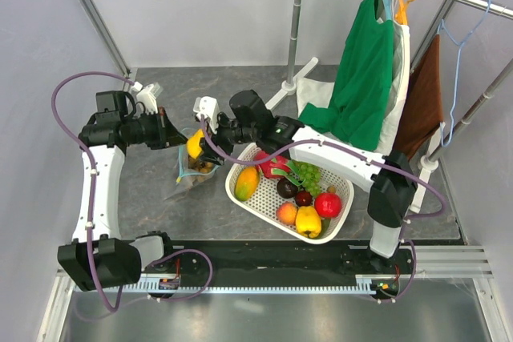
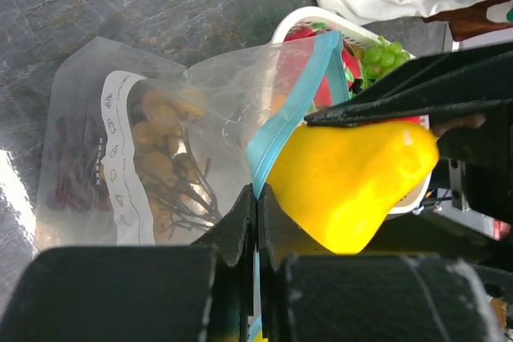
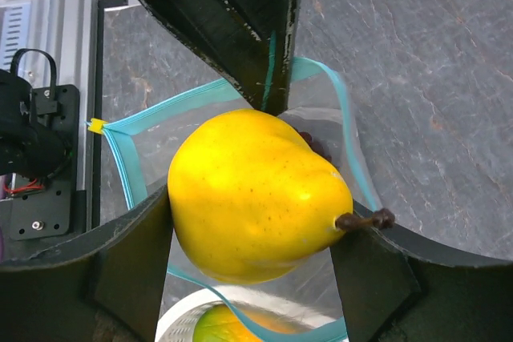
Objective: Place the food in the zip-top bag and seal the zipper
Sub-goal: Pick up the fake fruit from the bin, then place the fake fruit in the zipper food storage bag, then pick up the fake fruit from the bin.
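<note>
The zipper [image 2: 292, 102] of the bag [image 2: 208, 94] is being pinched by the left gripper [image 2: 255, 198], the jaws being pressed narrow on the teal strip, so that the mouth is being held up and open. A yellow pear [image 3: 248, 198] is being gripped by the right gripper [image 3: 252, 266], its jaws being spread about the fruit's sides. The pear is being held at the bag's mouth, just beside the zipper. The bag is being supported by the table [image 1: 160, 102], just left of the white basket [image 1: 346, 194]. A brown berry cluster [image 2: 164, 158] and dark grapes [image 2: 68, 166] are being contained in the bag. A mango [image 1: 247, 183] and a peach [image 1: 286, 213] are being held in the basket.
</note>
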Tool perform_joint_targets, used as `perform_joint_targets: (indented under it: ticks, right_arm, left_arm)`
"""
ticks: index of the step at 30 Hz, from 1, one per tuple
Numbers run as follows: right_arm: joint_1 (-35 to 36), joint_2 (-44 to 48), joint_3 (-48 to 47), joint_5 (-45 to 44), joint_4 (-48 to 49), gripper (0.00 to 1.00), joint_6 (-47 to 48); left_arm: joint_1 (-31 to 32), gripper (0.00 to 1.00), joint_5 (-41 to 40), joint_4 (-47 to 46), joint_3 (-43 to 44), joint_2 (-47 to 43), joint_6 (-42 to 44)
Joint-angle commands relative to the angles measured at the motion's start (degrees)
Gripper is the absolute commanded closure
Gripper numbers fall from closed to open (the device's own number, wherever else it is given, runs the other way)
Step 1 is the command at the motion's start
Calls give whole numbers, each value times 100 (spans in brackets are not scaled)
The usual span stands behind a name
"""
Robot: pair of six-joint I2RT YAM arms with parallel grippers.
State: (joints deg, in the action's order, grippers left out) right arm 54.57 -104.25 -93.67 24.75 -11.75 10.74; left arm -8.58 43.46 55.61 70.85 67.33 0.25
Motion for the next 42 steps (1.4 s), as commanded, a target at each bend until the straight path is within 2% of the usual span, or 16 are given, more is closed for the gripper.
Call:
perform_joint_targets:
  ticks: [1,3,4,5,7,11,12,16,19,20,24,28,30,31,35,42]
  right_arm:
    - [107,-16,-55,-576,182,49,42]
    - [98,36,119,-761,286,44,129]
    - [107,45,147,-866,278,28,165]
    - [116,45,164,-1050,252,20,174]
    - [124,53,103,-1122,15,11,209]
    - [107,264,155,-1245,-231,6,183]
    - [107,395,191,-1254,-249,2,148]
    - [-7,878,270,-1052,-573,3,-405]
    - [-270,1555,892,-737,-689,3,-995]
    - [-419,1748,1425,-622,-628,4,-986]
    - [-754,2399,2404,27,-714,4,-137]
    - [-869,2497,3020,802,-785,3,2363]
    - [-851,2252,3109,1022,-741,2,3010]
    - [-851,2120,2996,1049,-733,2,3439]
    - [-825,1391,2731,1023,-610,4,4135]
    - [-517,1100,2995,733,-811,4,6024]
  left_arm:
    - [-3,98,347,-139,69,69,-262]
    - [5,98,373,-121,69,96,-324]
    - [-3,98,382,-121,78,105,-341]
    - [-3,98,391,-130,104,122,-368]
    - [5,98,373,-130,139,149,-447]
    - [-12,98,356,-165,236,245,-622]
    - [-21,98,365,-182,254,254,-640]
    - [-21,98,356,-200,280,263,-693]
    - [-21,98,329,-235,272,246,-702]
    - [-30,98,338,-244,272,245,-728]
    - [-30,98,400,-279,263,263,-755]
    - [-30,98,417,-288,237,246,-746]
    - [-21,98,426,-297,210,254,-755]
    - [-30,98,418,-297,193,263,-763]
    - [-30,98,417,-297,184,245,-781]
    - [-30,98,426,-306,184,245,-737]
